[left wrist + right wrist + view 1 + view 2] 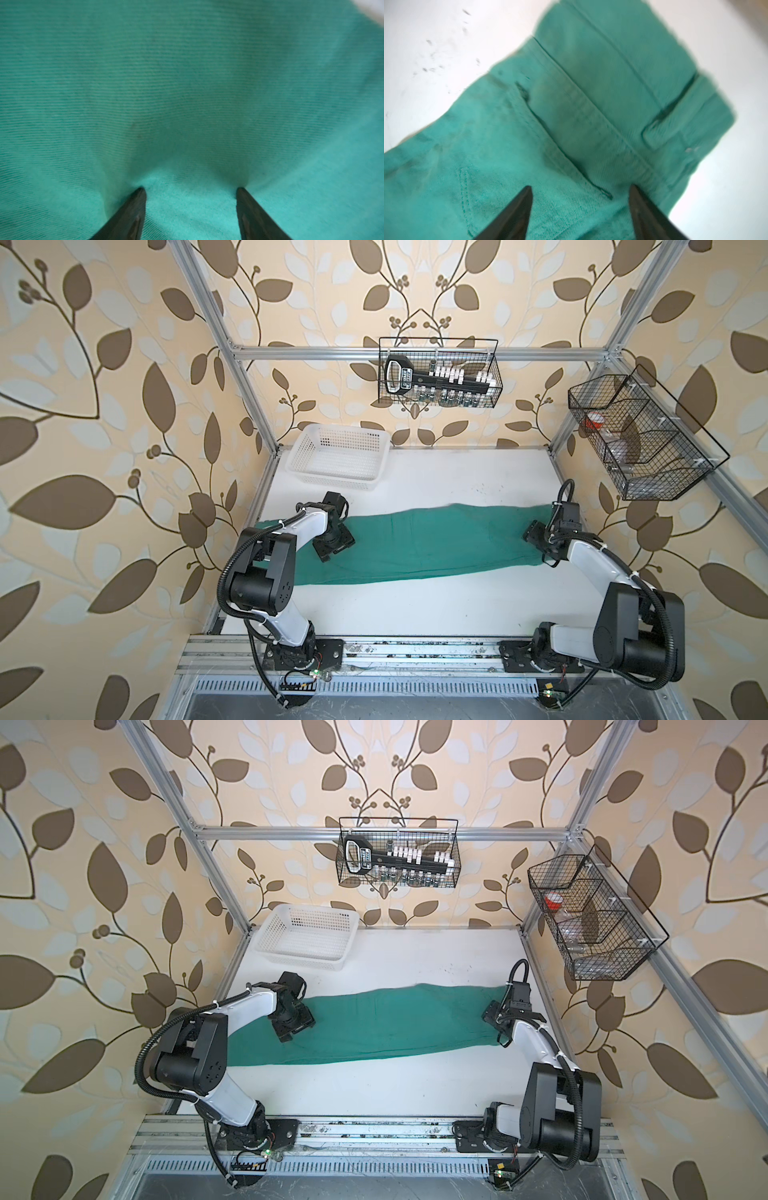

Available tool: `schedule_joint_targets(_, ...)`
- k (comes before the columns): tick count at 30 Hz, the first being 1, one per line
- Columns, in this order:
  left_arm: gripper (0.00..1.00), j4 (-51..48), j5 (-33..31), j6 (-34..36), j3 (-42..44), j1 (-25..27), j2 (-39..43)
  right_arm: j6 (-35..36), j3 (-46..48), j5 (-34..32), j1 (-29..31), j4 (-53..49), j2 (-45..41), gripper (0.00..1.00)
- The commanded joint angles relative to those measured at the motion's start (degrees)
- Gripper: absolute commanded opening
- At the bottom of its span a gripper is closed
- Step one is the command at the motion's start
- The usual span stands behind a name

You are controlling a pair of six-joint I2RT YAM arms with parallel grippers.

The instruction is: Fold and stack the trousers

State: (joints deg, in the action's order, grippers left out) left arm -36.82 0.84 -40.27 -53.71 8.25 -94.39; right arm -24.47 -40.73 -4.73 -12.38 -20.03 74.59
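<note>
Closest to me, my left gripper (190, 189) stands with its jaws wide apart. Both dark fingertips (135, 207) press down into teal-green cloth and dimple it, and nothing is pinched between them. The weave fills nearly the whole left wrist view.

My right gripper (581, 188) is also spread wide and holds nothing. Its fingertips (636, 199) sit at the cloth on either side of the lower end of a pocket opening (560, 145). Whether they touch the cloth I cannot tell, as the picture is blurred. Just past them run the waistband (623, 72) and a belt loop (660, 135).

In both top views the trousers (436, 543) (395, 1019) lie as one long band across the middle of the white table (415, 605). The waist end is on the right under my right gripper (536, 537). The other end runs beneath my left arm, with my left gripper (332, 545) planted on it.

Farther back, the white basket (332, 483) sits in the far left corner, apart from the trousers. Beyond it, a wire rack (438, 373) hangs on the rear bar of the frame. A second rack (640, 439) hangs on the right-hand bar.
</note>
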Motion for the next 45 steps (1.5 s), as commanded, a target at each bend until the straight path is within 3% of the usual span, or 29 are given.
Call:
schedule_joint_targets(1,0.71,-3.2,-4.7,2.1,0.5,-1.5,-0.8,5.9,-3.6,-5.2,0.7,-2.2,-0.2,0.77)
schedule_joint_targets(5,0.73,-3.9,-3.9,3.1,-0.7,-2.0,0.2,9.2,-7.7,-9.7,-0.3,-2.8,3.6,0.77)
schedule_joint_targets(11,0.78,-5.1,-0.5,6.2,-3.7,-2.0,3.8,10.7,-8.6,-5.7,-3.9,-1.7,6.9,0.77)
schedule_joint_targets(16,0.88,-8.6,-5.1,9.5,-5.5,-2.4,9.4,10.7,-5.9,-4.7,-0.9,-2.7,2.9,0.77)
schedule_joint_targets(19,0.90,-10.6,-5.5,12.4,-6.3,-5.4,11.5,10.2,-5.2,-4.4,2.2,-5.1,-1.1,0.77)
schedule_joint_targets(24,0.93,-11.3,-3.3,16.9,-6.7,-11.8,15.5,6.4,-1.5,3.8,12.9,-1.9,-8.1,0.82)
schedule_joint_targets(27,0.97,-10.7,-1.6,18.2,-7.0,-14.4,15.8,0.8,1.0,9.3,18.7,4.0,-5.9,0.84)
schedule_joint_targets(31,0.97,-10.0,-0.9,18.7,-7.1,-16.3,14.8,-3.6,0.0,10.8,23.2,9.9,2.5,0.84)
schedule_joint_targets(37,0.97,-9.0,-0.8,18.8,-6.1,-18.6,13.4,-2.7,-2.6,9.7,20.0,10.6,15.3,0.84)
schedule_joint_targets(45,0.97,-8.6,-1.5,18.9,-5.5,-22.6,12.4,1.4,-5.4,8.9,11.3,6.4,18.5,0.81)
